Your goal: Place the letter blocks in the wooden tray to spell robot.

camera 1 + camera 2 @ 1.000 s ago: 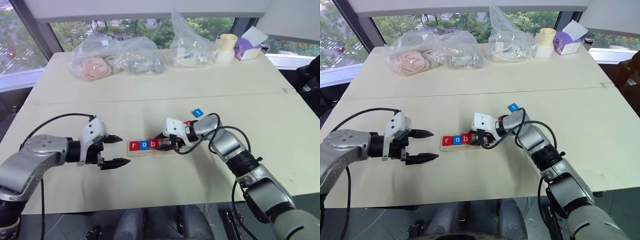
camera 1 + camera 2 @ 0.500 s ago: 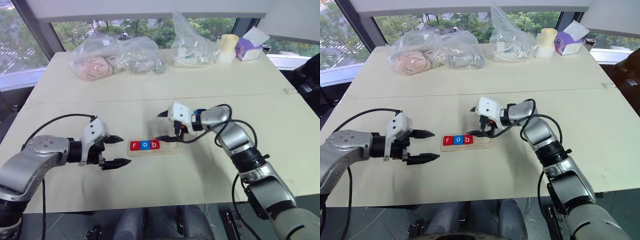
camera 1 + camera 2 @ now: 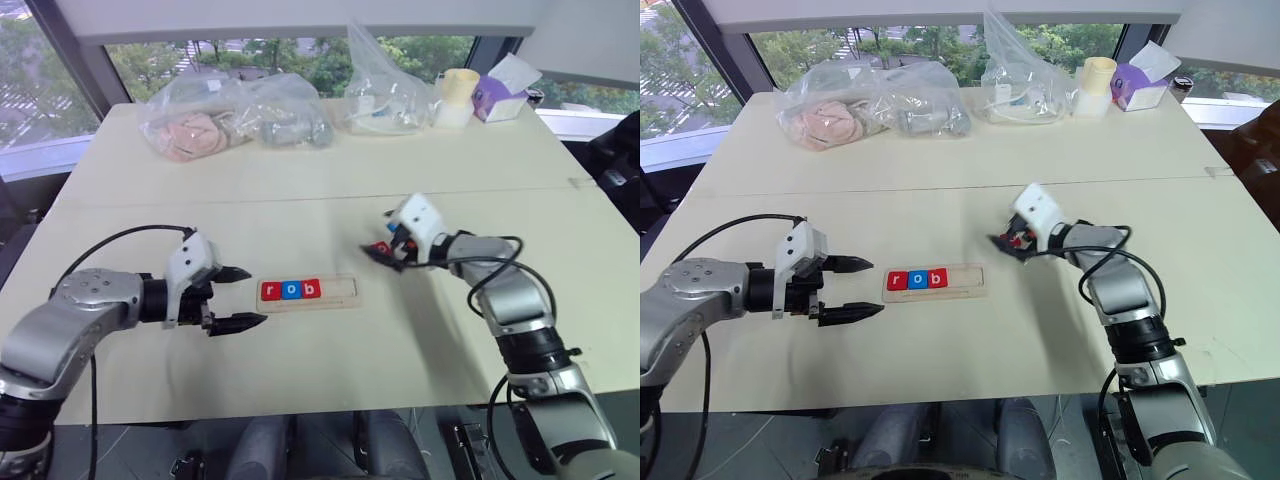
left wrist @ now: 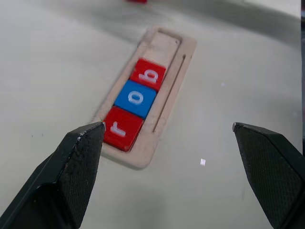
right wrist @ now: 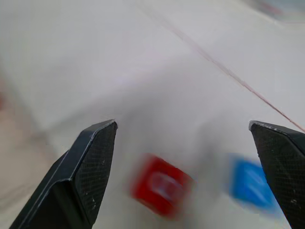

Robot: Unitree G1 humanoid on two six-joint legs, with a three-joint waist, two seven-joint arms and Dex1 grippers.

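Note:
The wooden tray (image 3: 340, 291) lies in the middle of the table, with three letter blocks in its left part: red r (image 3: 268, 290), blue o (image 3: 290, 290) and red b (image 3: 311, 290). The right part of its recess is bare. My left gripper (image 3: 252, 296) hovers open just left of the tray, pointing at it. My right gripper (image 3: 377, 240) is open, right of the tray and a little farther back. It hangs over a loose red block (image 5: 162, 187), and a loose blue block (image 5: 250, 183) lies beside that one; their letters are blurred.
Along the table's far edge lie clear plastic bags (image 3: 230, 120) with soft items, a pale cup (image 3: 455, 95) and a purple tissue box (image 3: 500, 95). A seam (image 3: 300, 195) crosses the tabletop behind the tray.
My right gripper has left the tray, opened wide and swung up and to the right, over the loose red block. The r, o and b blocks stay in the tray. The left gripper has kept still.

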